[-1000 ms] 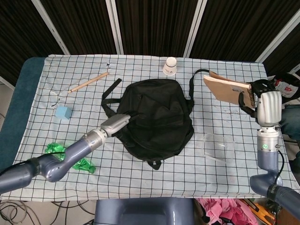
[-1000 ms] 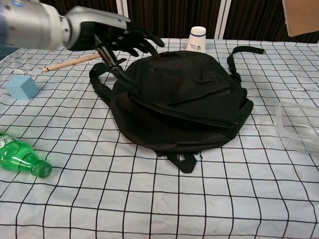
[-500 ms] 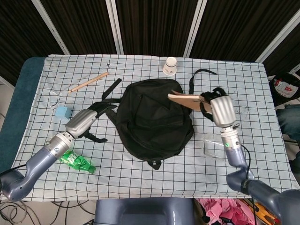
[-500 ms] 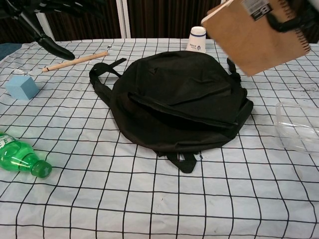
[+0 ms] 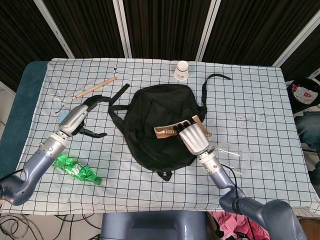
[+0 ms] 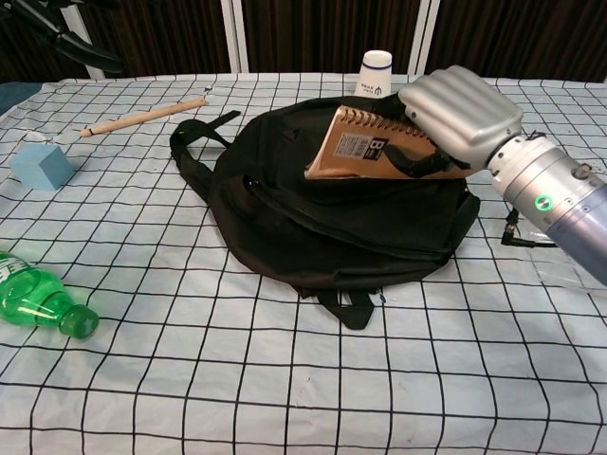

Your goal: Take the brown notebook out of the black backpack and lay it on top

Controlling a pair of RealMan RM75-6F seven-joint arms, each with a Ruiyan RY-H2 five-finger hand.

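Swung in from the table's right edge within a second, the right hand (image 6: 460,116) now holds the brown notebook (image 6: 370,147) low over the black backpack (image 6: 322,204), fingers wrapped around its far end. One edge seems to touch the fabric while the cover stays tilted. With the book over the bag, what appears to remain is flattening it and letting go. Meanwhile the left hand (image 5: 80,116) has drawn back off the bag, fingers apart, holding nothing.
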